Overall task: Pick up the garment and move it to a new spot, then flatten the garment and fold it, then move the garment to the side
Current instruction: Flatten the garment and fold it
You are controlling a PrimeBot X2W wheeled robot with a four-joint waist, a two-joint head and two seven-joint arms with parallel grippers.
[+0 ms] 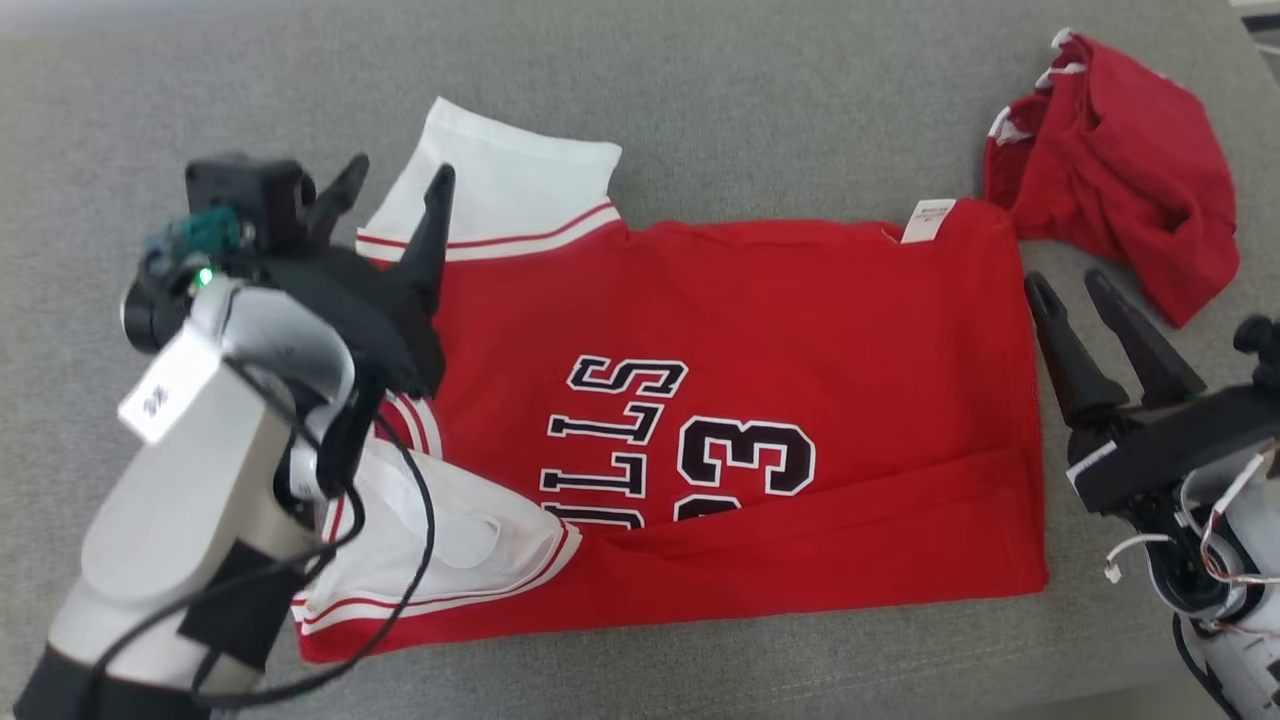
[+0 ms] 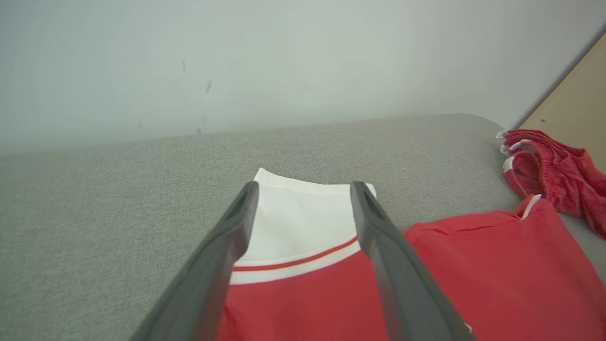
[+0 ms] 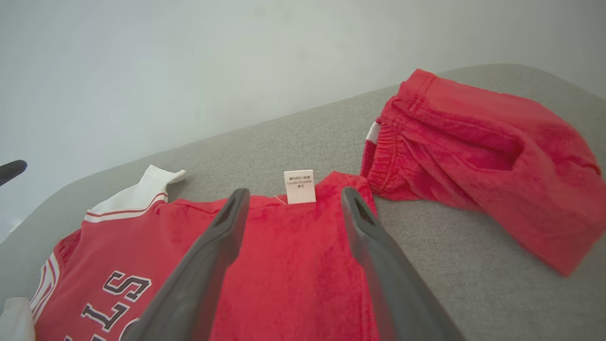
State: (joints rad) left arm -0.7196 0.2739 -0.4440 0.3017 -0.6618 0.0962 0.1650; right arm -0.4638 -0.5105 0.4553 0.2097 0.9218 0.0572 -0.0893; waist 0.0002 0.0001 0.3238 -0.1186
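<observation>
A red jersey garment [image 1: 760, 400] with white sleeves and dark lettering lies spread on the grey surface, its near long edge folded over. One white sleeve [image 1: 510, 190] points away at the far left. My left gripper [image 1: 398, 178] hovers open over that sleeve end, nothing between its fingers. The left wrist view looks along those fingers to the white sleeve [image 2: 303, 218]. My right gripper [image 1: 1068, 282] stands open just off the garment's right edge. In the right wrist view its fingers frame the red hem [image 3: 293, 246] and a white care label [image 3: 299, 186].
A second red garment, crumpled shorts [image 1: 1120, 170], lies at the far right of the grey padded surface [image 1: 750, 100], touching the jersey's corner; the shorts [image 3: 478, 156] are close ahead of my right gripper. A pale wall [image 2: 284, 61] rises behind the surface.
</observation>
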